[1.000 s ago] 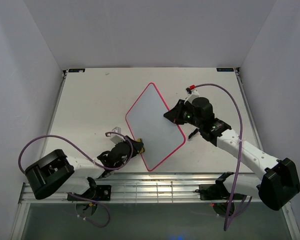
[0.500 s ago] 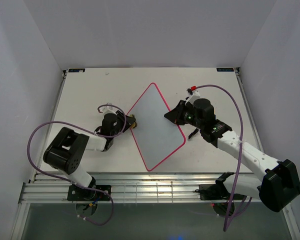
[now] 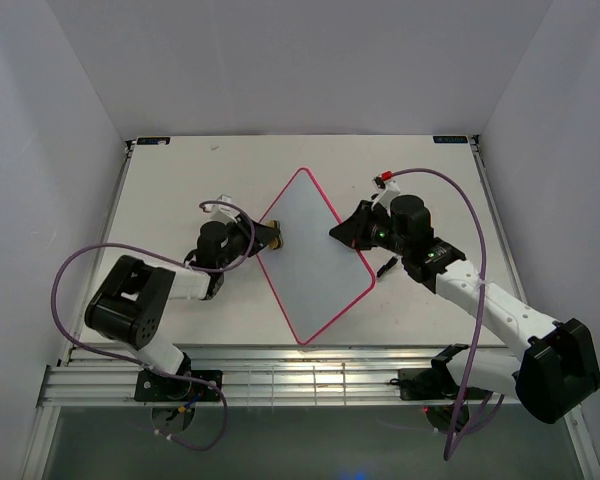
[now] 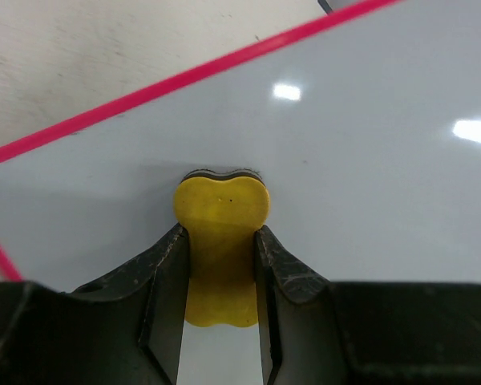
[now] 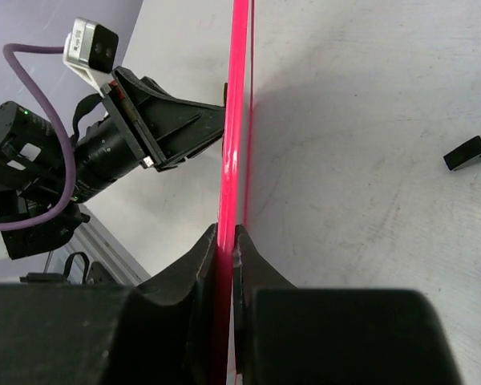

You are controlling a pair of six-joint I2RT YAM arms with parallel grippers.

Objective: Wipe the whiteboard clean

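The matte off-white desk [image 3: 180, 190] carries the glossy white, rounded-corner whiteboard with a thin pink-red frame [image 3: 315, 255], set diamond-wise at its middle. The right hand [image 5: 226, 234] pinches the board's right frame edge between closed fingers. Within the last second the left hand [image 4: 219, 241], clamped on the waist of the smooth yellow peanut-shaped eraser [image 4: 220, 210], has moved from the board's near-left edge to its far-left edge, so wiping now reaches that zone. No writing shows, though faint marks may escape these views.
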